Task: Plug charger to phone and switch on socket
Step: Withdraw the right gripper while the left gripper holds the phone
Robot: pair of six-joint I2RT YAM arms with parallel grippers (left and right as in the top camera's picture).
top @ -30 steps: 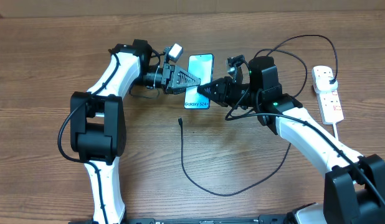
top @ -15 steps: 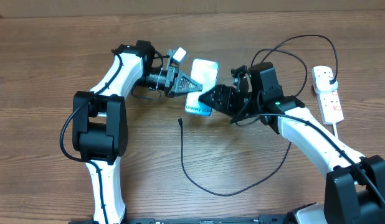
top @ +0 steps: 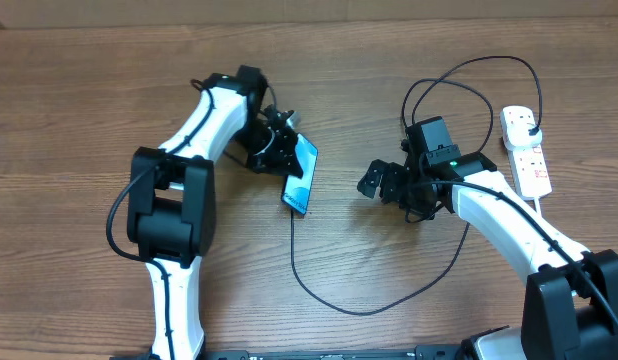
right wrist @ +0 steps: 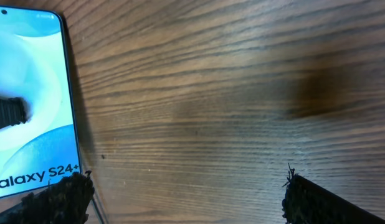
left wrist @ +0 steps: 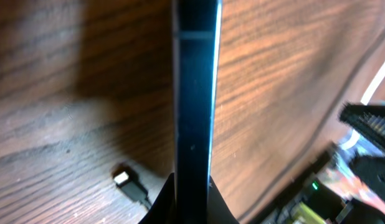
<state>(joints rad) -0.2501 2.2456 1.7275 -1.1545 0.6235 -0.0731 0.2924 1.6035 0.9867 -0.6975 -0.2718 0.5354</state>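
Phone point(top: 303, 172) (Galaxy S24+, cyan screen lit) is held tilted on edge over the counter point(top: 79, 110), w/ left tool point(top: 289, 158) closed on it. Right tool point(top: 377, 180) is spread wide open and empty, near the phone's rt side, not touching. Charger point(top: 364, 313) loops on the counter btwn the arms. Its connector tip point(left wrist: 127, 182) lies just beside the phone, and the other end runs to the white power strip point(top: 526, 152) at far rt.

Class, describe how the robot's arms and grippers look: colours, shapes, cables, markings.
The left arm and right arm have white tubular links, black joint housings and black cables. The left gripper and right gripper are black; a green light glows near the right wrist.
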